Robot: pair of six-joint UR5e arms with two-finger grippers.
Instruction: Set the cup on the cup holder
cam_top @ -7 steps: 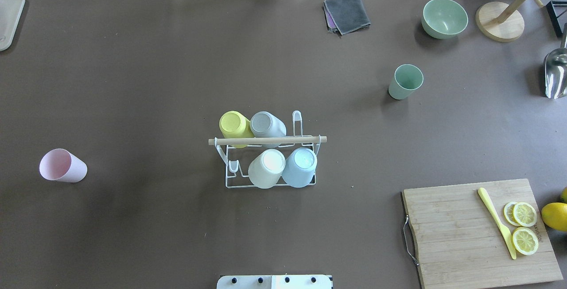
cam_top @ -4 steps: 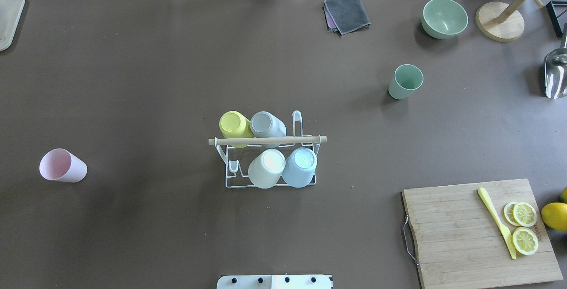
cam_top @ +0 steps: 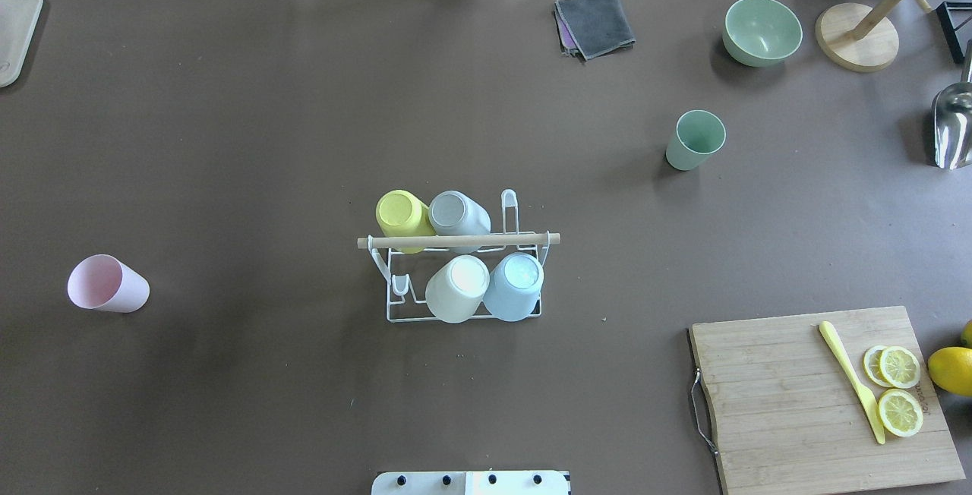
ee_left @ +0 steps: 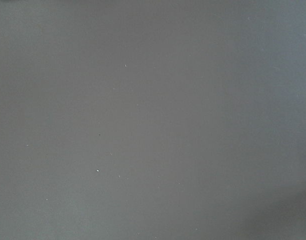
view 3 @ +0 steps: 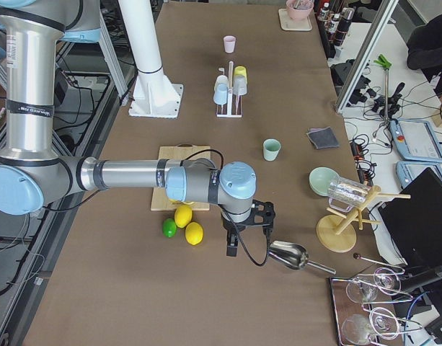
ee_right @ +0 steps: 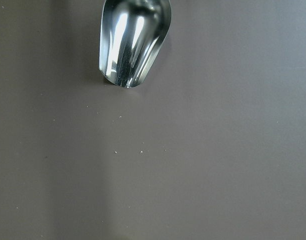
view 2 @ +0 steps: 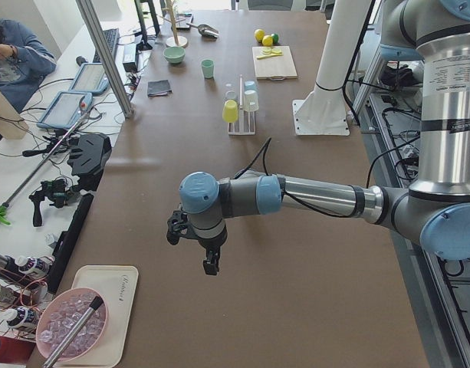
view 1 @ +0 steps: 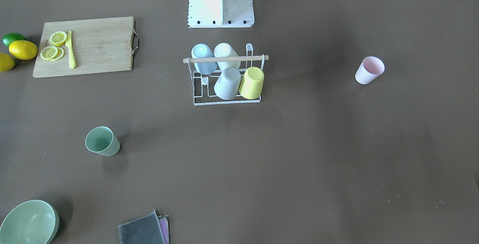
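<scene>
The cup holder, a white wire rack with a wooden dowel handle, stands mid-table with several cups upside down on its prongs: yellow, grey, white and blue. A pink cup stands open side up far left. A green cup stands at the back right. My left gripper hangs over bare table far from the rack, seen only in the exterior left view. My right gripper hangs next to a metal scoop. I cannot tell whether either is open or shut.
A wooden cutting board with lemon slices and a yellow knife lies front right, lemons beside it. A green bowl, grey cloth and wooden stand sit at the back. A tray is at the back left.
</scene>
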